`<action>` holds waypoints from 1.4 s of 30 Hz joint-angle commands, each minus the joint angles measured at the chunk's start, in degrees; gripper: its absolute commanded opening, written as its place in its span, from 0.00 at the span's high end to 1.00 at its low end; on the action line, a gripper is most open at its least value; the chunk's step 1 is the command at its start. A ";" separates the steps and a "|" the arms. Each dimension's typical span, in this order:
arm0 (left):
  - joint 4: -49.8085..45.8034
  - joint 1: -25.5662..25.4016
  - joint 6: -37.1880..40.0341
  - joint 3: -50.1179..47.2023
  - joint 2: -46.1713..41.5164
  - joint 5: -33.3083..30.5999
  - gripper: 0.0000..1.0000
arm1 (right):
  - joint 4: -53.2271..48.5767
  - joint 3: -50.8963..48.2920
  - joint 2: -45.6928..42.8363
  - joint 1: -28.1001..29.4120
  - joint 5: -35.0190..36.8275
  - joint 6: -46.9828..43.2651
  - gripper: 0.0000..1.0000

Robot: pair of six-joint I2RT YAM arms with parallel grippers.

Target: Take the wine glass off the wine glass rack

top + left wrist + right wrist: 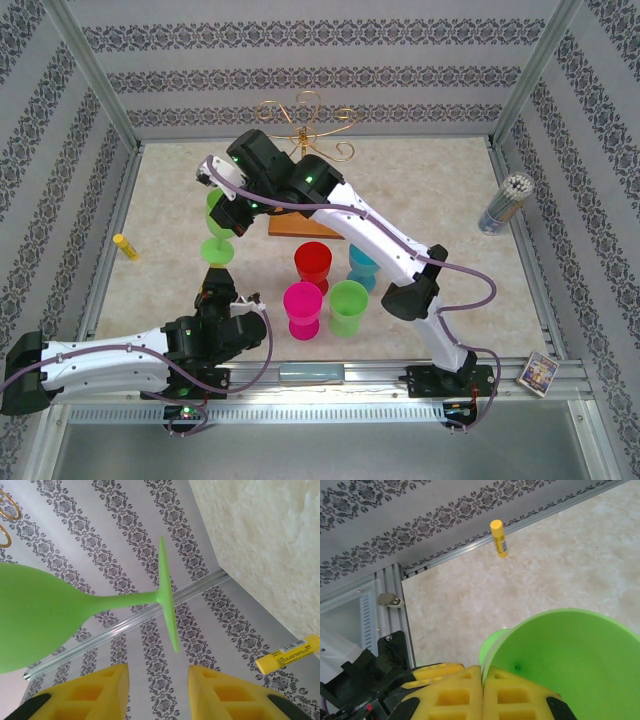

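The wine glass [218, 248] is clear of the wine glass rack [302, 128]. It's upright in the overhead view, left of the rack's wooden base [294, 229] and well apart from the gold scrolls. Its foot is clear off the bench [480, 280].

The right gripper [227, 207] reaches across from the right side and has it at the top. On the right wrist camera, the right gripper [482, 692] has its yellow fingers [520, 697] pressed together, with the green rim of the wine glass [570, 660] running into the seam between them. That's a pinch on the bowl's wall, and the open bowl fills the lower right of that view.

Down low, the left gripper [222, 290] sits just on the near side of the glass's foot. From the left wrist, the left gripper [157, 675] has its fingers [100, 690] spread, with a clear gap between them. The wine glass [45, 615] lies beyond the tips, stem and foot lined up over that gap, touching neither finger.

A yellow stick [125, 246] lies near the bench's left edge. Red [312, 262], blue [362, 266], pink [303, 308] and green [348, 305] cups cluster mid-bench.
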 commanded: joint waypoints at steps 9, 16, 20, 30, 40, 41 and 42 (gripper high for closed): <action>-7.16 -0.78 -4.43 -0.17 -2.61 -1.72 0.62 | 2.88 -2.32 -5.00 0.62 11.66 1.23 1.00; -13.15 -0.78 -8.28 0.28 -4.86 -1.89 0.61 | 2.53 -4.34 -5.90 0.61 16.35 2.15 1.00; -16.16 -0.78 -10.10 0.53 -5.66 -2.23 0.61 | 2.61 -7.47 -6.99 1.13 17.94 2.24 1.00; -18.42 -0.78 -11.55 0.29 -7.39 -2.58 0.61 | 6.51 -21.64 -12.48 2.42 19.53 4.03 1.00; -21.58 -0.78 -12.82 1.47 -9.14 -1.98 0.63 | 13.75 -34.42 -17.96 3.40 19.26 8.01 1.00; -22.30 -0.78 -13.20 1.73 -9.22 -1.92 0.63 | 13.70 -34.81 -17.96 3.64 19.31 8.17 1.00; -22.85 -0.78 -13.53 1.87 -9.40 -1.91 0.63 | 13.68 -35.31 -17.81 3.87 19.35 8.29 1.00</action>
